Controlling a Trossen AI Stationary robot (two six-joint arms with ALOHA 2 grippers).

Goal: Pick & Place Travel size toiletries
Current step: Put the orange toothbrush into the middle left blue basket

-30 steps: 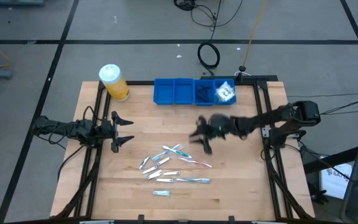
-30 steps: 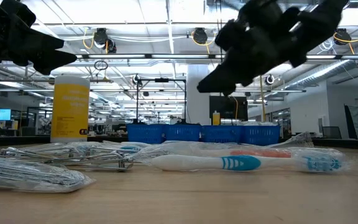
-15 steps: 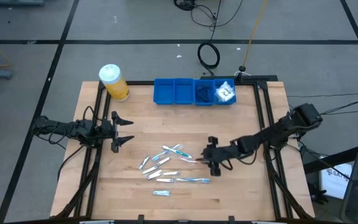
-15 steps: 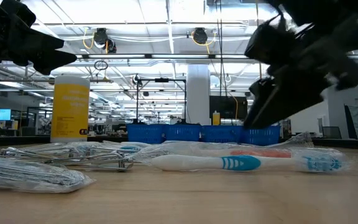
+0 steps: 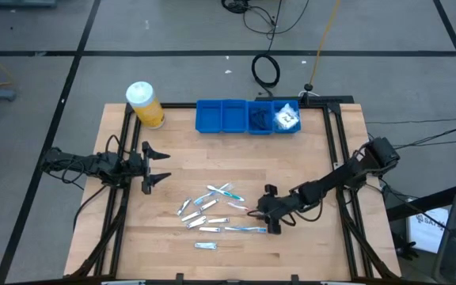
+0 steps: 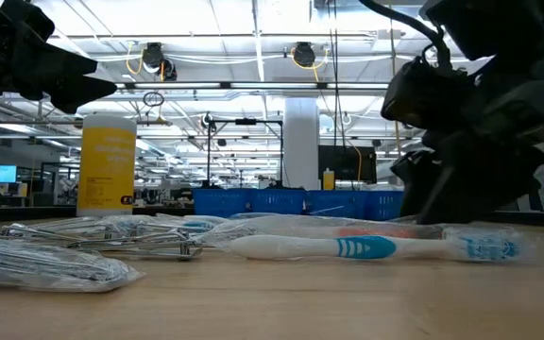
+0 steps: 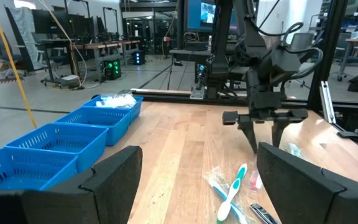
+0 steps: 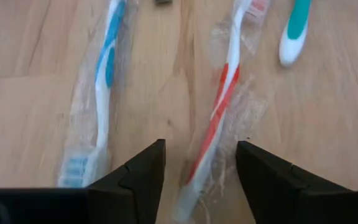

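Both pairs of jaws stand open and hold nothing. Largest in the scene is the wooden table (image 5: 291, 158), seen from above with a dark arm at each side. Along its far edge sits a blue compartment tray (image 5: 222, 115); one end compartment holds a white packet, and the one beside it holds dark items. A yellow jar (image 5: 145, 104) with a white cap stands near the far left corner. The left gripper (image 5: 159, 165) waits above the table's left side, well apart from everything. The right gripper (image 5: 268, 210) is low over the near middle of the table, its fingers (image 8: 138, 174) straddling the end of a red-and-white wrapped toothbrush (image 8: 219, 112). Just beside lies a blue-and-white wrapped toothbrush (image 8: 101, 87). The rest of the travel size toiletries (image 5: 204, 210) lie scattered close together to the left of that gripper.
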